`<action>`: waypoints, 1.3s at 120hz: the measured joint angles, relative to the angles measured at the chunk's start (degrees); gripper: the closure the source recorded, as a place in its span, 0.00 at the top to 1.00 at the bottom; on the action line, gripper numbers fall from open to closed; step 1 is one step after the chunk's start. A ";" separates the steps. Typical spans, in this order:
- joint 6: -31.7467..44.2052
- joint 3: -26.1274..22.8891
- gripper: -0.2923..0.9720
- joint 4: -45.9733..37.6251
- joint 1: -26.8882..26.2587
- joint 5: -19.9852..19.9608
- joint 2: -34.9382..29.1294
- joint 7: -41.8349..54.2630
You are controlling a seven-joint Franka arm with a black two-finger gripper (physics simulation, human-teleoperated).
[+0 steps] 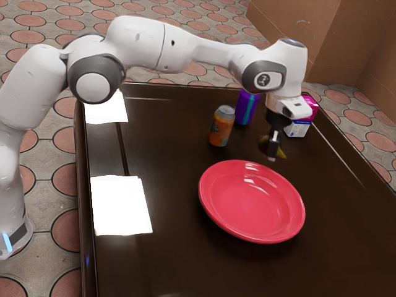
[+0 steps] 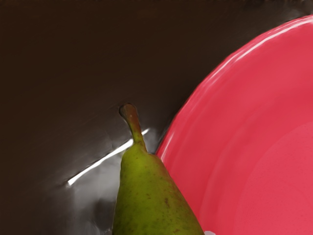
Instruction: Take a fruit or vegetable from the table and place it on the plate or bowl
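**A:** So what's the gripper (image 1: pixel 273 151) doing, holding anything?

**B:** Yep, its two black fingers are clamped on the one pear (image 1: pixel 281 153), pointing straight down at the dark tabletop (image 1: pixel 173 185). The pear sits between them, just short of the plate's (image 1: pixel 252 199) rim.

**A:** Count of the rest?

**B:** One red plate, near the gripper on the camera side. One orange can (image 1: pixel 221 125) a bit further off, toward the exterior view's left. One purple box (image 1: pixel 247 107) beyond that can. One white-and-magenta carton (image 1: pixel 302 129) just behind the gripper.

**A:** Does the wrist view add anything?

**B:** The pear's brown stem (image 2: pixel 131 120), sticking out over bare tabletop right beside the plate's edge, and the speckled green skin. The can, box and carton show up in the exterior view.
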 joint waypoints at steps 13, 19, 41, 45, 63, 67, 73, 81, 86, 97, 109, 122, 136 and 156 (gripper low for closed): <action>-0.19 -4.05 0.33 -0.03 -0.46 0.18 0.29 -0.97; -0.25 -5.59 0.34 -0.14 -0.77 0.68 0.57 -1.52; -0.40 -6.69 0.34 -1.19 -2.86 1.52 1.19 -3.44; -0.43 -6.72 0.34 -1.65 -2.92 1.59 1.41 -3.73; -0.53 -6.74 0.45 -2.84 -3.27 1.94 3.09 -4.74; -0.58 -6.71 0.51 -2.85 -3.24 2.08 3.19 -4.87; -0.88 -5.83 0.58 -1.53 -2.96 2.75 2.86 -5.04; -3.88 -0.90 0.64 5.29 -1.41 6.54 -3.34 -5.26; -8.16 6.75 0.67 7.68 -0.65 11.37 -12.40 -5.38; -18.88 25.95 0.71 4.47 3.60 17.35 -22.76 -5.59; -18.61 29.88 0.73 -5.46 4.79 15.07 -24.48 -5.51; -17.86 29.59 0.74 -7.35 -2.55 13.21 -24.40 -5.30; -17.09 28.98 0.75 -11.03 -13.88 13.91 -27.20 -6.28; -16.58 29.17 0.75 -9.35 -26.43 10.10 -25.51 -7.40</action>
